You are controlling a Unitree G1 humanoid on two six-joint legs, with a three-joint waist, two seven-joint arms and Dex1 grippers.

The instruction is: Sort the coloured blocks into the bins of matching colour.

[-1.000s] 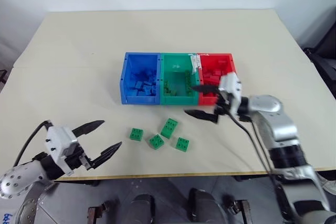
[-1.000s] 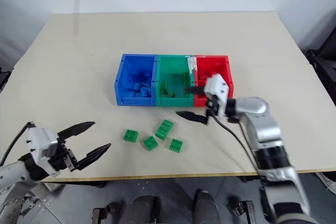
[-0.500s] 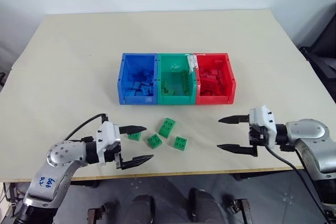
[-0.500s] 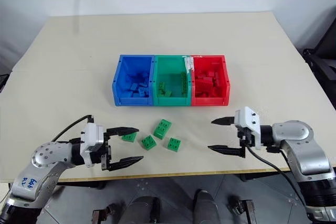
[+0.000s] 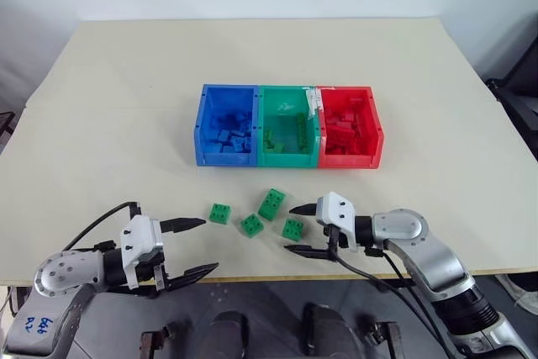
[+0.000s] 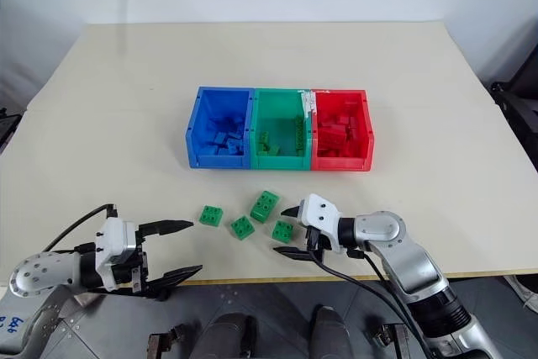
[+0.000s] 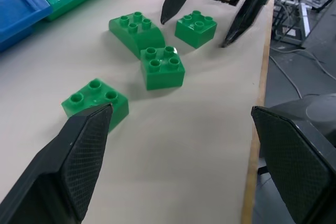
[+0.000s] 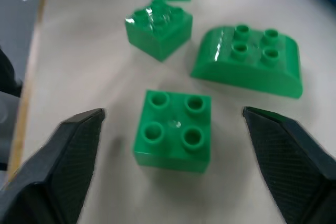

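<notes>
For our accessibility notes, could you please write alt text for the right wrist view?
The right gripper has open jaws on either side of a square green block with four studs, lying on the table. Beyond it lie a curved green block and two more square green blocks.

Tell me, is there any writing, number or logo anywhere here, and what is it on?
Blue handwritten marks on the left arm: too blurred to read.
White strip on a wall of the bins: nothing legible.
Green blocks: no text.
</notes>
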